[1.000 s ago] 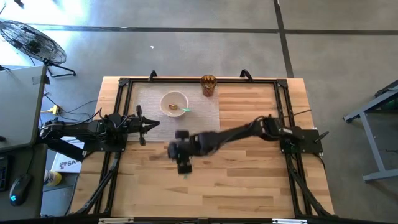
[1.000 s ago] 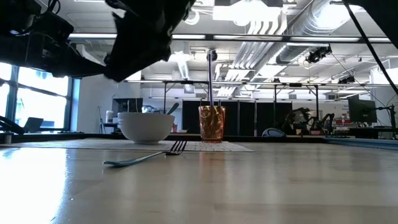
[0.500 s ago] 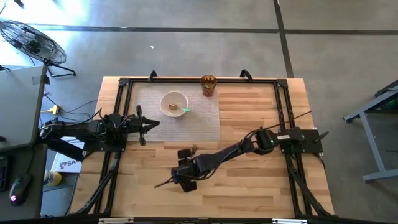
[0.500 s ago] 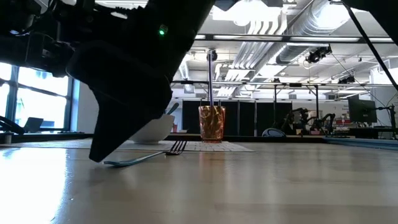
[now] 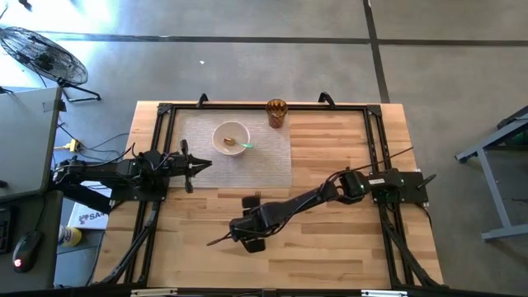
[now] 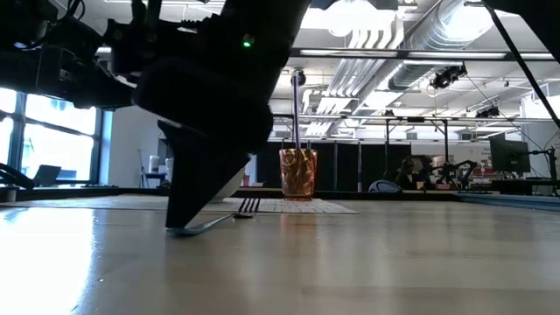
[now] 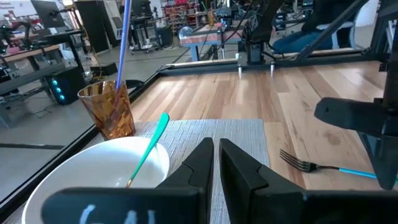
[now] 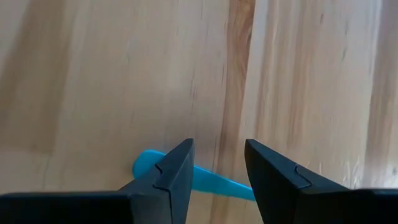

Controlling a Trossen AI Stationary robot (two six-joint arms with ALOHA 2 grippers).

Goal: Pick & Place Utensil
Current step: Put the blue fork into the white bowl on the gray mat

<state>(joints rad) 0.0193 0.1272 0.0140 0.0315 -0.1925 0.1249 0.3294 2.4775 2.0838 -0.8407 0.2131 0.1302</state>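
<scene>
We see a metal-tined fork with a blue handle (image 7: 326, 168) lying flat on the wooden table (image 5: 330, 247). Our right gripper (image 8: 219, 167) straddles the handle, fingers parted — not yet closed on it.

My right gripper (image 8: 216, 163) has dark fingers over the pale, streaked wood table (image 8: 93, 74). Fork (image 7: 323, 167): silvery tines, bright blue handle (the blue end shows between my fingers). White bowl (image 5: 231, 136) on a grey woven mat (image 5: 268, 157). Amber cup (image 5: 276, 112) at the table's far edge. Teal utensil (image 7: 148, 149) in the bowl.
</scene>
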